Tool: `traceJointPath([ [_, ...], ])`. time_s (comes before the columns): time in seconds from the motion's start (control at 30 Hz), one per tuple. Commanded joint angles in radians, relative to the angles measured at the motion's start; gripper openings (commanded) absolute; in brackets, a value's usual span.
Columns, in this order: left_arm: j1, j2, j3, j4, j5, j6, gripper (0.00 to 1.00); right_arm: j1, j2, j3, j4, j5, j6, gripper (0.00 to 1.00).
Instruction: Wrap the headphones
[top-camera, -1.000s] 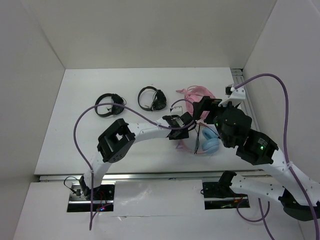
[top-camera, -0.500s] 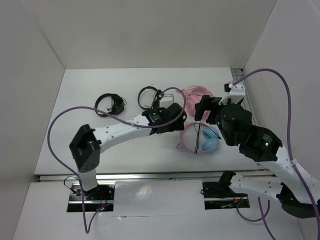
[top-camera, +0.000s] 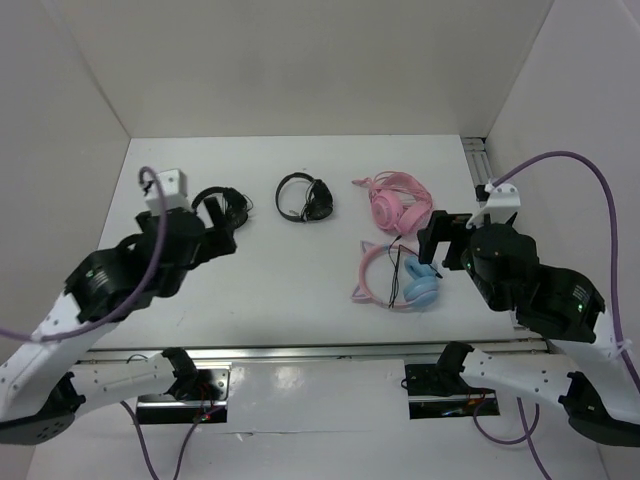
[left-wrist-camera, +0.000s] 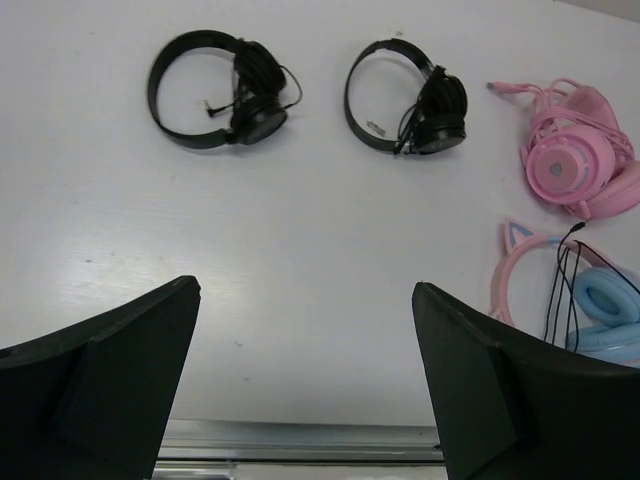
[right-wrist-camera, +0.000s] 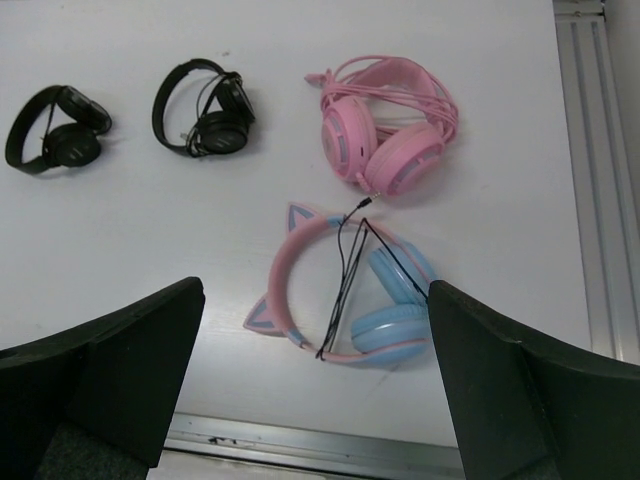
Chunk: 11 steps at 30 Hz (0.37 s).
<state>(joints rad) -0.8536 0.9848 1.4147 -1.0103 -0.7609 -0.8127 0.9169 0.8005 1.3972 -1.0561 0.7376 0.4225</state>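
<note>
The headphones (top-camera: 420, 290), with light blue ear cups and a pink cat-ear headband, lie flat on the white table at the near right. Their thin black cable (right-wrist-camera: 345, 280) runs in loops across the headband opening. They also show in the right wrist view (right-wrist-camera: 392, 330) and at the right edge of the left wrist view (left-wrist-camera: 605, 300). My right gripper (top-camera: 443, 245) (right-wrist-camera: 315, 288) is open and empty, high above the headphones. My left gripper (top-camera: 222, 238) (left-wrist-camera: 305, 290) is open and empty, far left of them, above bare table.
All-pink headphones (top-camera: 395, 200) (right-wrist-camera: 385, 145) lie just behind the blue pair. Two black headphones (top-camera: 220, 208) (top-camera: 305, 197) lie at the back left and back middle. A metal rail (top-camera: 480, 165) runs along the right edge. White walls enclose the table.
My left arm has swung back from the middle, near the blue headphones, to the left side. My right gripper has drawn back toward the near edge. The headphones have not moved.
</note>
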Motion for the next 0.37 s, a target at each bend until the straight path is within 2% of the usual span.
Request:
traceJointPath([
  [0.0, 0.011, -0.076, 0.051, -0.174, -0.057, 0.060, 1.00, 0.007, -0.024, 0.039, -0.128, 0.019, 0.035, 1.00],
  [0.13, 0.021, -0.178, 0.073, -0.287, -0.075, 0.021, 1.00, 0.007, -0.044, 0.039, -0.176, 0.077, 0.052, 1.00],
  [0.33, 0.021, -0.284, -0.011, -0.306, -0.084, -0.026, 1.00, 0.007, -0.058, 0.020, -0.176, 0.100, 0.061, 1.00],
])
